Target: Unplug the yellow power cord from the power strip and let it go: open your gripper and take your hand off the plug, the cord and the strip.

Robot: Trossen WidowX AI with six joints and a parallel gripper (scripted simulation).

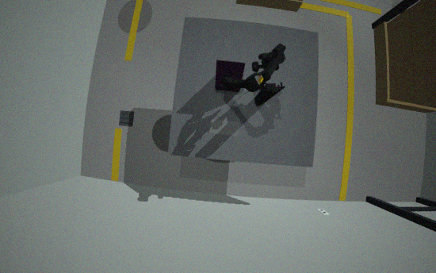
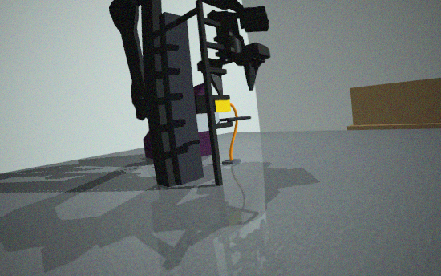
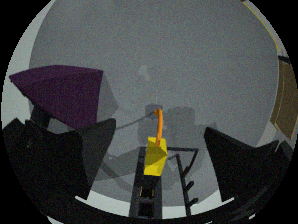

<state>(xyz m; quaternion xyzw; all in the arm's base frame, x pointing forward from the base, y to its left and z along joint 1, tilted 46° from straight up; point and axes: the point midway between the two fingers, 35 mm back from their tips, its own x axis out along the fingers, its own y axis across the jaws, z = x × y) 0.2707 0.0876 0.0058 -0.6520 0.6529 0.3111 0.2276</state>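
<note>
Above the grey table: the black parallel-jaw end effector hangs with its jaws spread wide and nothing between them.
End effector state: fully open, holding nothing; in the wrist view the two dark fingers stand at 3 and 9 o'clock, well apart from the plug.
Plug: the bright yellow block-shaped plug sits below the end effector, at about 6 o'clock from it in the exterior view, with a gap between them.
Cord: the thin orange-yellow cord curves down from the plug to a small dark foot on the table.
Strip: the tall dark grey upright power strip stands at 9 o'clock of the plug; whether the prongs are fully out, I cannot tell.
Progress: release looks done, hand lifted off; what seems left is backing further away.
</note>
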